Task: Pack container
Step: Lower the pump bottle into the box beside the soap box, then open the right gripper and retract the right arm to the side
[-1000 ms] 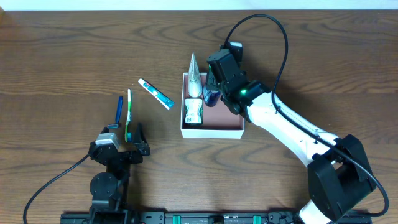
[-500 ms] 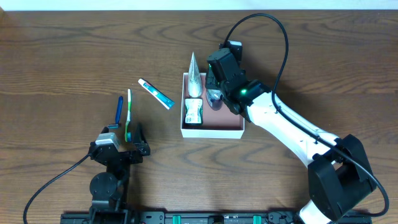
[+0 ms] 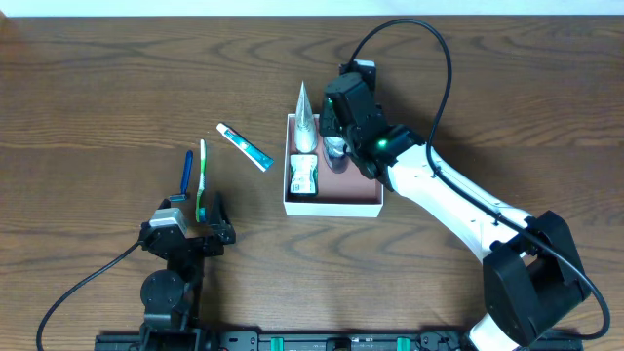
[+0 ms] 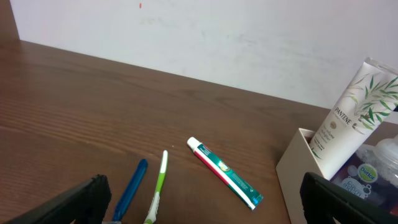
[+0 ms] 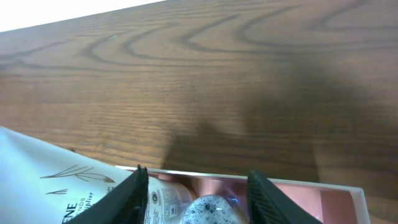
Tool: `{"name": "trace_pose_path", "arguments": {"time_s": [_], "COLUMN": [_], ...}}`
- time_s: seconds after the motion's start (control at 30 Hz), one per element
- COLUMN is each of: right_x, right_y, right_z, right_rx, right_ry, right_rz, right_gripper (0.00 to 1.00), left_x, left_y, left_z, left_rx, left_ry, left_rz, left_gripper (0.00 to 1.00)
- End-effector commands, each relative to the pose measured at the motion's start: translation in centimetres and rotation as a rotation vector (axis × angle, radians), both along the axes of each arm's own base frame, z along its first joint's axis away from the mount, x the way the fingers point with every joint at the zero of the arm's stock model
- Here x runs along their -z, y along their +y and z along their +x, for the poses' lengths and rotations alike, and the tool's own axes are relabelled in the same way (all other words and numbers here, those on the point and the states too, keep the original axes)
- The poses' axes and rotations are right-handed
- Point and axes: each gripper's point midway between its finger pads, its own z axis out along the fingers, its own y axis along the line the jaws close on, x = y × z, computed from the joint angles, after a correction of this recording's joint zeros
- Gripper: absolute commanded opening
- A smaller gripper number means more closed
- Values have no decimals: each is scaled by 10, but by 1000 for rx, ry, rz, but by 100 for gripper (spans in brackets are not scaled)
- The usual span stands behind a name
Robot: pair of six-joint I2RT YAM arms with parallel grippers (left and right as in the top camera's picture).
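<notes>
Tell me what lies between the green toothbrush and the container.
A small toothpaste tube, lying diagonally, touching neither the toothbrush nor the container. The overhead and left wrist views both show it.

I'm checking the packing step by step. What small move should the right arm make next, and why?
Probably lift the right gripper straight up. Its jaws stand apart on either side of the small bottle, which sits in the container beside the white tube; rising clear before moving sideways should avoid knocking it over.
</notes>
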Motion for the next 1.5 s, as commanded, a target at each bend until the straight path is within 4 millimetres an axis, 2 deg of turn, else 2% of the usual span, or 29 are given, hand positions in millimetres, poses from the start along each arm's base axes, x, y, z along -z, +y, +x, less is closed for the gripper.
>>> {"name": "trace_pose_path", "arguments": {"time_s": [0.0,0.17,0.27,0.33,0.37,0.47,0.53,0.63,1.07,1.23,1.47], "right_x": [-38,-77,-98,-102,-100,-84,-64,-42,31,44,55], "right_y": [6,-4,-19,-30,-35,-46,-54,-57,-47,-47,-58], "right_z": [-2,-12,-24,-34,-40,-52,-60,-67,-63,-56,-44], "right_rx": [-44,-49,-38,-32,-28,-23,-2,7,18,35,71], "right_ry": [-78,-131,-138,-106,-80,16,100,178,355,366,355], "right_rz": [15,34,40,44,42,27,1,-34,-85,-83,-60], "right_gripper": [51,54,55,52,48,30,22,16,14,13,17], "left_x": [19,19,19,19,19,19,19,19,19,19,19], "left_y": [2,2,2,2,2,2,2,2,2,2,2], "left_z": [-1,-1,-1,-1,-1,-1,-1,-1,-1,-1,-1], "left_rx": [-7,-7,-7,-7,-7,-7,-7,-7,-7,-7,-7], "left_ry": [59,59,59,59,59,59,59,59,59,59,59], "left_rz": [25,25,25,25,25,25,25,25,25,25,25], "left_gripper": [98,98,98,98,98,98,98,98,98,98,98]}}
